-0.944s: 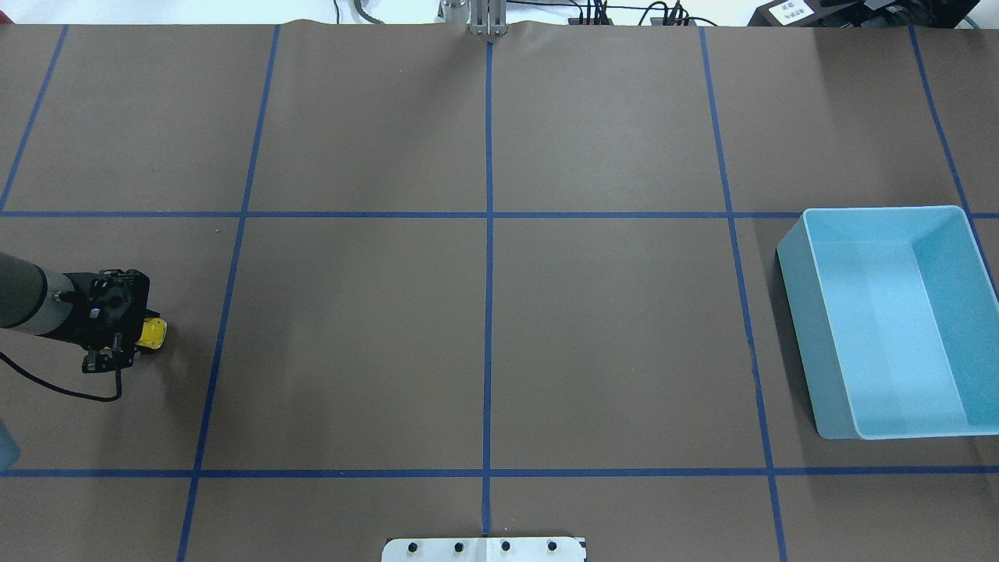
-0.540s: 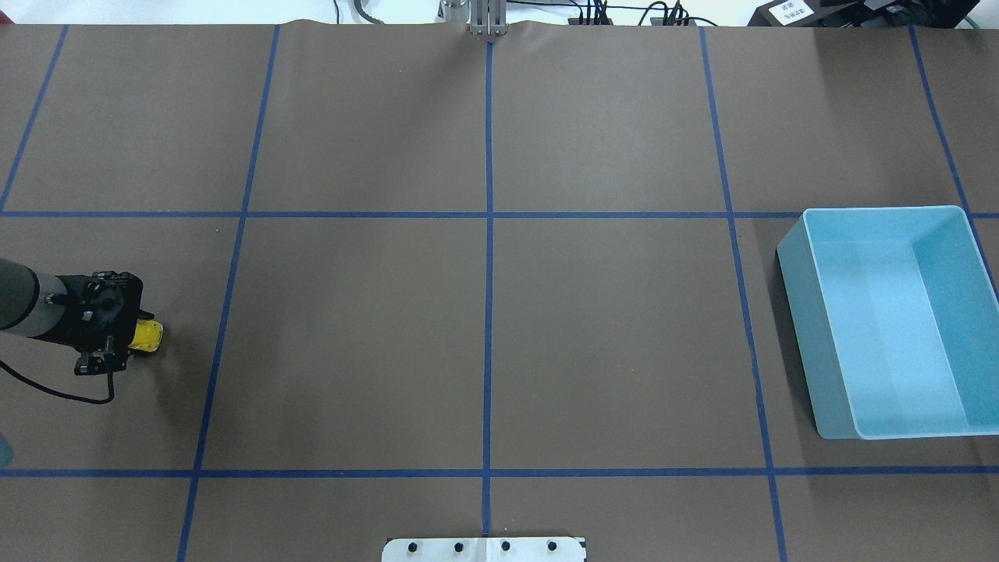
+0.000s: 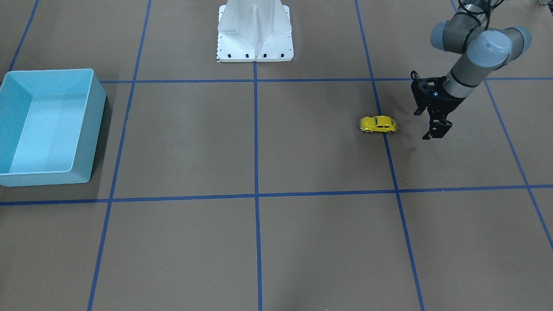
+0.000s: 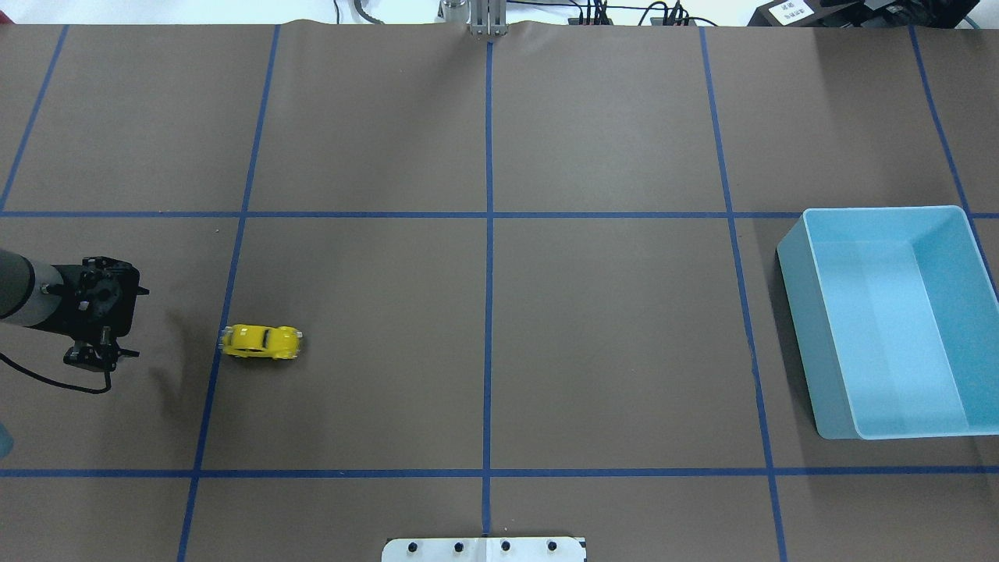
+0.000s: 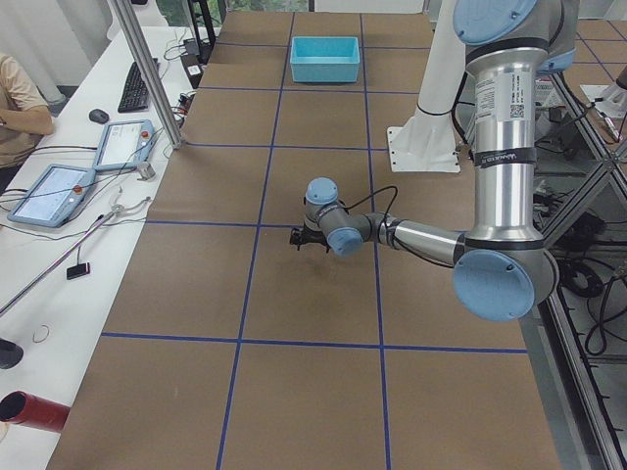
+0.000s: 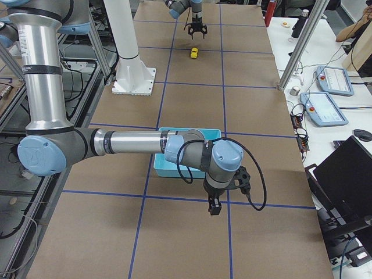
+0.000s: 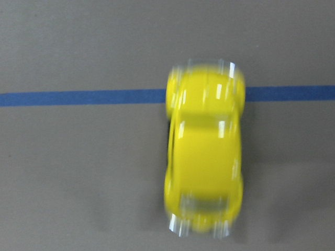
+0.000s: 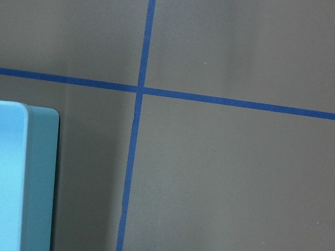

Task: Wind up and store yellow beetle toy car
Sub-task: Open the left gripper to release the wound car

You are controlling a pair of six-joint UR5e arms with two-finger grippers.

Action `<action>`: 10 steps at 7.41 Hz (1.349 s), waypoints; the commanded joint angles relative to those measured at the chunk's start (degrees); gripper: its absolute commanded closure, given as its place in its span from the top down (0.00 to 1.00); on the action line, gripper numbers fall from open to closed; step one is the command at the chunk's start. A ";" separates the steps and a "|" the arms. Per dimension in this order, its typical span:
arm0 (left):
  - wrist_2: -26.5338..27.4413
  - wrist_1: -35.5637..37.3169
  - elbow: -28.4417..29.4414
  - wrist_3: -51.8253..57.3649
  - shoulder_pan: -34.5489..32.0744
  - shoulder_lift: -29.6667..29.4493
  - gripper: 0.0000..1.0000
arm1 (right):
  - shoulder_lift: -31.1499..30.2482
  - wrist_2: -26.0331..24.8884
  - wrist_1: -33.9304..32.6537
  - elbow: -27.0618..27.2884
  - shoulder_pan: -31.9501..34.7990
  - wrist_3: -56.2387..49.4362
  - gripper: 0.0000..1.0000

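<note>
The yellow beetle toy car [image 4: 261, 342] stands free on the brown table by a blue tape line, to the right of my left gripper [image 4: 125, 324]. It also shows in the front view [image 3: 378, 124] and, blurred, in the left wrist view [image 7: 204, 162]. My left gripper [image 3: 425, 125] is open and holds nothing, a short gap away from the car. My right gripper [image 6: 214, 206] hangs near the light blue bin [image 4: 796, 312]; I cannot tell whether it is open or shut.
The light blue bin [image 3: 93, 129] sits at the table's right end, with one corner [image 8: 26, 178] in the right wrist view. The robot's white base [image 3: 255, 30] stands at mid-table. A person [image 5: 20, 98] sits at a side desk with tablets.
My left gripper has opened and let go of the car. The car has rolled to the right, away from the gripper and across to the blue line. The gripper has drawn slightly left.
</note>
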 commanded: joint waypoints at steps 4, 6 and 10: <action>-0.04 2.02 0.07 -0.29 -2.78 0.37 1.00 | -0.11 0.02 0.00 0.35 -0.09 -0.03 1.00; -0.04 2.47 0.07 -6.48 -3.40 0.55 1.00 | -0.11 0.02 0.00 0.35 0.00 -0.03 1.00; -1.52 4.91 0.07 -16.37 -8.39 0.72 1.00 | -0.11 0.02 0.00 0.43 0.00 -0.03 1.00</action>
